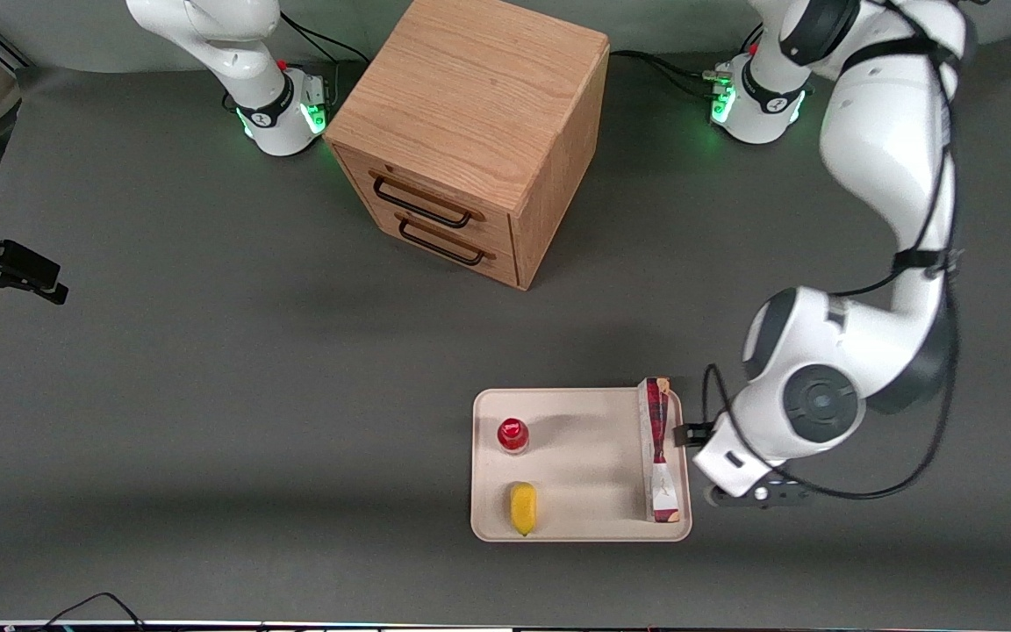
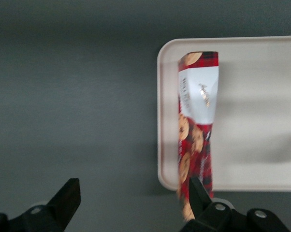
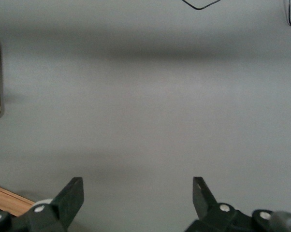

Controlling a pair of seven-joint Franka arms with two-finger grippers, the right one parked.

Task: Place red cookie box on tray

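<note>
red cookie box point(image 2: 197, 121) just beside open tool point(image 2: 131, 200)

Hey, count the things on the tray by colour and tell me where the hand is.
Red: 2, the red cookie box and a small bottle.
Yellow: 1, a yellow item.
Total: 3 on the tray.
The hand is open beside the box.

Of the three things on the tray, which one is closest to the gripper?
The red cookie box, along the tray's edge beside the open gripper; the red-capped bottle and yellow item lie farther off.
</note>
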